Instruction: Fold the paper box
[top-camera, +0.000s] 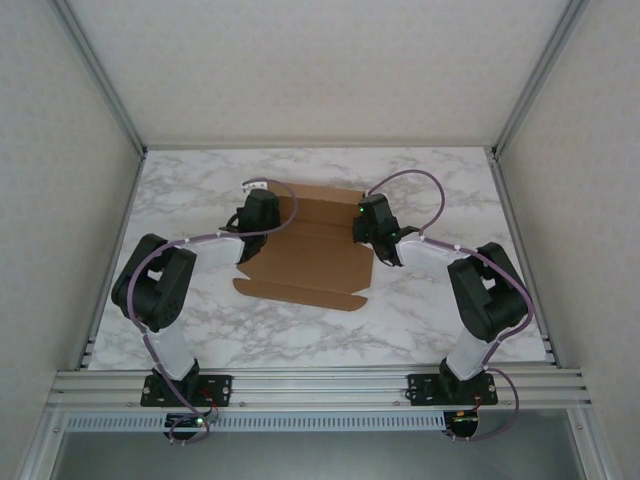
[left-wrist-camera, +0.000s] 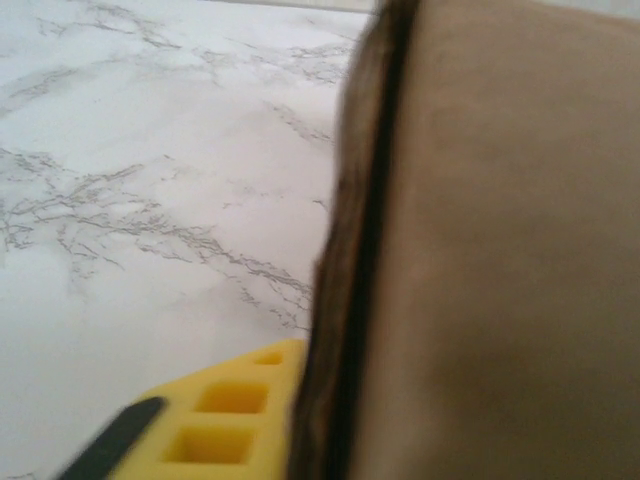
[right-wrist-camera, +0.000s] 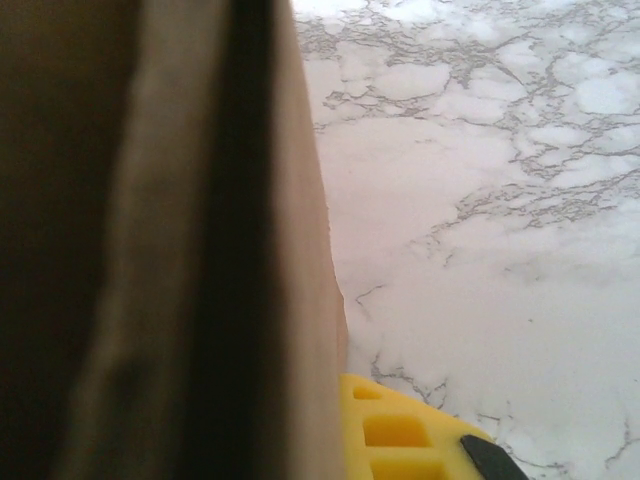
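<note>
The paper box (top-camera: 310, 262) lies in the middle of the marble table, brown and partly folded, its back panels creased upward. My left gripper (top-camera: 258, 213) sits at the box's left side wall and my right gripper (top-camera: 369, 223) at its right side wall. In the left wrist view the raised cardboard wall (left-wrist-camera: 480, 250) stands edge-on in my left gripper (left-wrist-camera: 335, 390), one yellow finger (left-wrist-camera: 230, 410) pressed against it, the other hidden behind it. The right wrist view mirrors this: the cardboard wall (right-wrist-camera: 150, 250) stands in my right gripper (right-wrist-camera: 295, 410), with a yellow finger (right-wrist-camera: 400, 430) against its outer face.
White marble table (top-camera: 450, 190) spreads around the box, with bare surface to the left, right and front. An aluminium rail (top-camera: 320, 385) runs along the near edge by the arm bases. Pale enclosure walls (top-camera: 60, 200) rise on three sides.
</note>
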